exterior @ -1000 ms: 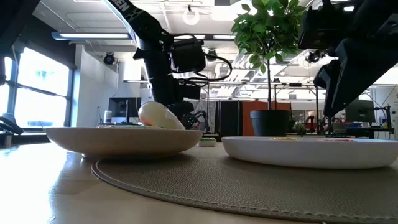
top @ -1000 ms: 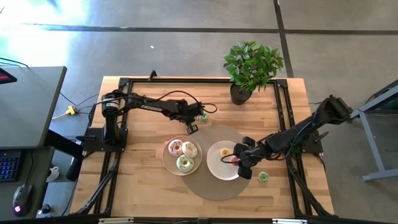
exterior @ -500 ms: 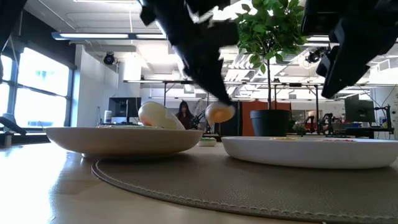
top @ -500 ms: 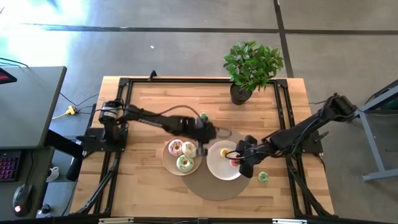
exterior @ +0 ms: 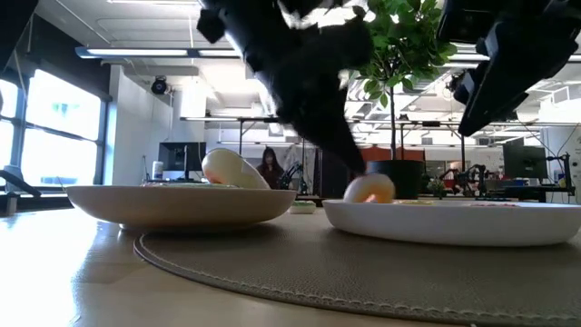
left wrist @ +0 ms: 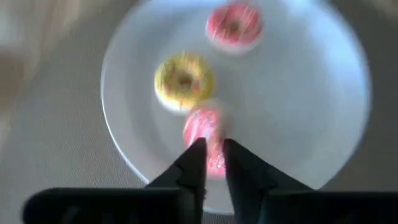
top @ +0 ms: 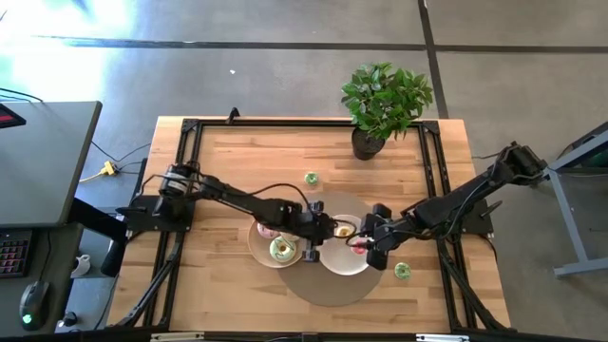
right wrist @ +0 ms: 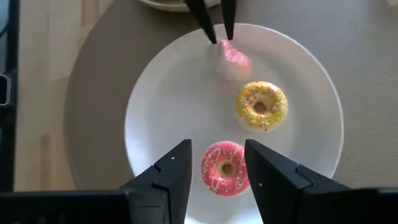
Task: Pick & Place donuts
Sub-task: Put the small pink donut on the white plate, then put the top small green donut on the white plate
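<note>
Since half a second ago the left arm has stretched further to the right, and its left gripper (top: 321,231) now hangs over the near-left edge of the right plate (top: 334,258) instead of between the two plates. Its fingers (left wrist: 194,163) stand narrow and close on a small pink donut (left wrist: 208,138), which is partly covered by them and blurred, so its full shape is hard to make out; it touches or almost touches the plate.

On the left plate (top: 257,244) lie three larger donuts: a pink one (top: 268,226), half hidden under the arm, a white one hidden by the arm, and a green iced donut (top: 282,249).

On the right plate I see a tiny yellow donut (right wrist: 262,106) with coloured sprinkles and a tiny red-pink donut (right wrist: 225,168) with white stripes, near each other but apart.

Over that red-pink donut hovers the right gripper (top: 370,249), its fingers (right wrist: 174,171) partly open, holding nothing.

Two tiny green donuts lie on the bare table: one (top: 311,178) behind the mat (top: 328,290), another (top: 402,271) right of the right plate.
</note>
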